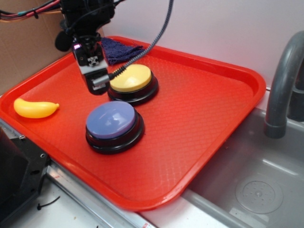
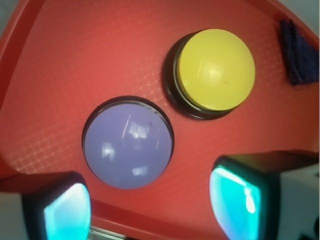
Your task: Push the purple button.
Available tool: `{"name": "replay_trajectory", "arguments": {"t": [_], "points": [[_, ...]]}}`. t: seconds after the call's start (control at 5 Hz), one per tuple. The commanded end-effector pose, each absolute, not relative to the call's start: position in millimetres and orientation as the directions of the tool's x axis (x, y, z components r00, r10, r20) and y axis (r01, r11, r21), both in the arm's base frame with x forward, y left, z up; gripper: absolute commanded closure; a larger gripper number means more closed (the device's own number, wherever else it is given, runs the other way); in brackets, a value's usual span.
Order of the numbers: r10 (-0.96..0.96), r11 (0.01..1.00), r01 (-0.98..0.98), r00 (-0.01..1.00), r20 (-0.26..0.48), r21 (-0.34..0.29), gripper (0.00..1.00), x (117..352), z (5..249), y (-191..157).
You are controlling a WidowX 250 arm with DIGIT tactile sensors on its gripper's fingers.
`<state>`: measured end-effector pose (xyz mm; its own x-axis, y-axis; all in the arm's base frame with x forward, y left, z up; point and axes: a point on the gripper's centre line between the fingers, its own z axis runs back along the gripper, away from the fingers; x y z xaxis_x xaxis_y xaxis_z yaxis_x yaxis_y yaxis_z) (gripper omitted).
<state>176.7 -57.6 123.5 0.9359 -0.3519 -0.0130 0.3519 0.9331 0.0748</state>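
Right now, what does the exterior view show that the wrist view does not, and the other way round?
Only the exterior view shows the yellow banana, the grey sink with its faucet, and the arm's body above the tray. Only the wrist view shows the pincer fingertips spread apart, with nothing between them. Both show the purple button, the yellow button, the dark blue cloth and the red tray.

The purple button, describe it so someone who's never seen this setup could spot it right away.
Find the big red tray beside the grey sink. Two dome buttons on black bases sit near its middle. The purple button is the lavender-topped one nearer the tray's front edge; the yellow button sits behind it, next to the gripper.
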Motion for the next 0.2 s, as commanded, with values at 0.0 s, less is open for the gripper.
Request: {"name": "replay_trajectory", "arguments": {"t": [0.0], "points": [[-0.344, 0.937, 0.339, 0.937, 0.053, 0.083, 0.00, 174.5, 156.9, -63.3]]}}
